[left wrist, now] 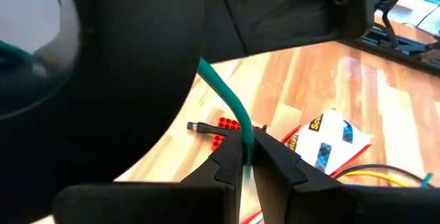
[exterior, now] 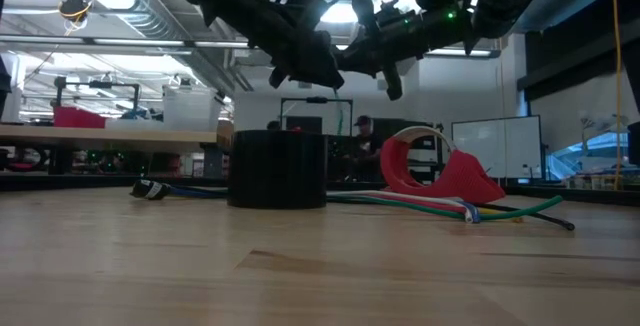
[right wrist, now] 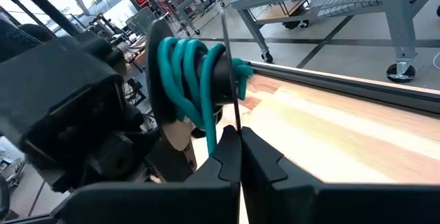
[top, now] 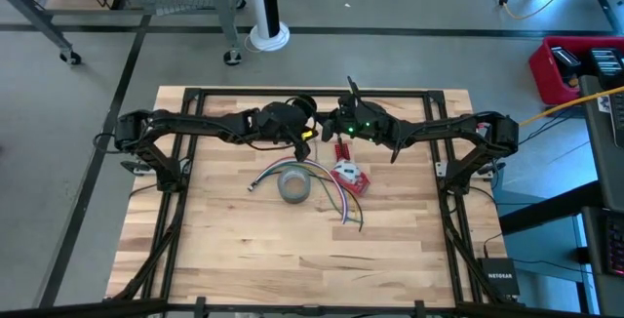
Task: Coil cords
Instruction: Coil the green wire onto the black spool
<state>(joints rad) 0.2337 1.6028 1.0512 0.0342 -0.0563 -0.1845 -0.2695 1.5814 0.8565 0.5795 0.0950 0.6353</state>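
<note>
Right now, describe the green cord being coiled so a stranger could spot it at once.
Start at the far middle of the table, where the two arms meet above the grey tape roll. The green cord is wound in loops there, pinched by the left claw. Unlike the loose cords lying flat, it is off the wood.

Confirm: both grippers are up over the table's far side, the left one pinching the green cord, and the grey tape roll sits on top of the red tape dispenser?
Not quite. In the high view the grey tape roll stands on the table beside the red tape dispenser, not on it. The rest holds: the left gripper pinches the green cord, and the right gripper is up there too.
</note>
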